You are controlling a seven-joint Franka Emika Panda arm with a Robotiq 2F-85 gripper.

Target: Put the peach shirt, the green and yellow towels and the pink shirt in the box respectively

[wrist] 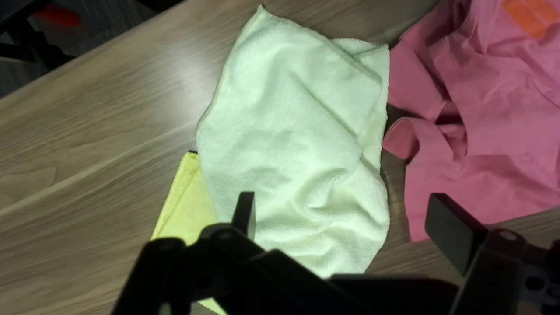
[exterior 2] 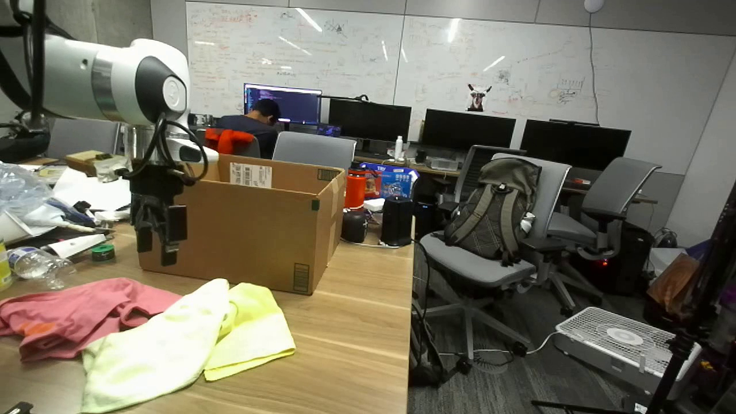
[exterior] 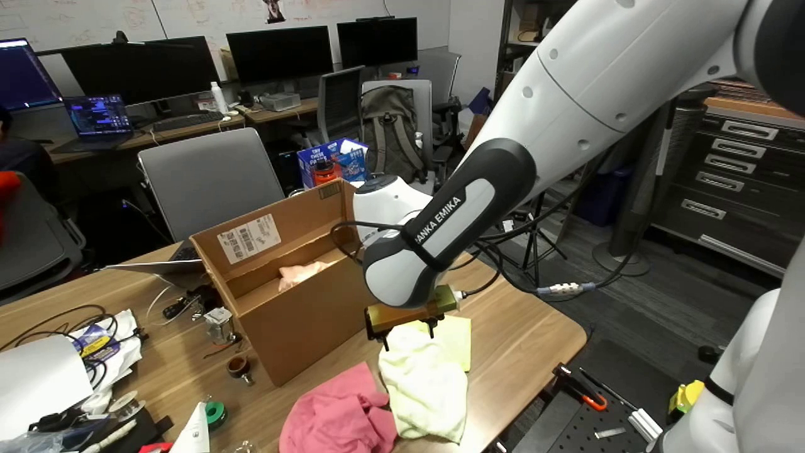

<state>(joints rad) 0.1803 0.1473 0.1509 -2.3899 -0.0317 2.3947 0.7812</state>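
The peach shirt [exterior: 299, 275] lies inside the box [exterior 2: 247, 241]. On the worktop [exterior 2: 356, 322] beside the box lie the green towel [wrist: 297, 131], yellow towel [wrist: 190, 210] and pink shirt [wrist: 503, 118]. Fingers [wrist: 450, 232], outside the box: set wide apart, holding nothing.

From here I count one pale-green towel [wrist: 297, 144] and one bright-yellow towel [exterior 2: 253, 336], making two; one magenta-pink shirt [exterior 2: 95, 310] and one light-peach shirt [exterior: 299, 275], also two; one brown cardboard box [exterior 2: 247, 238].
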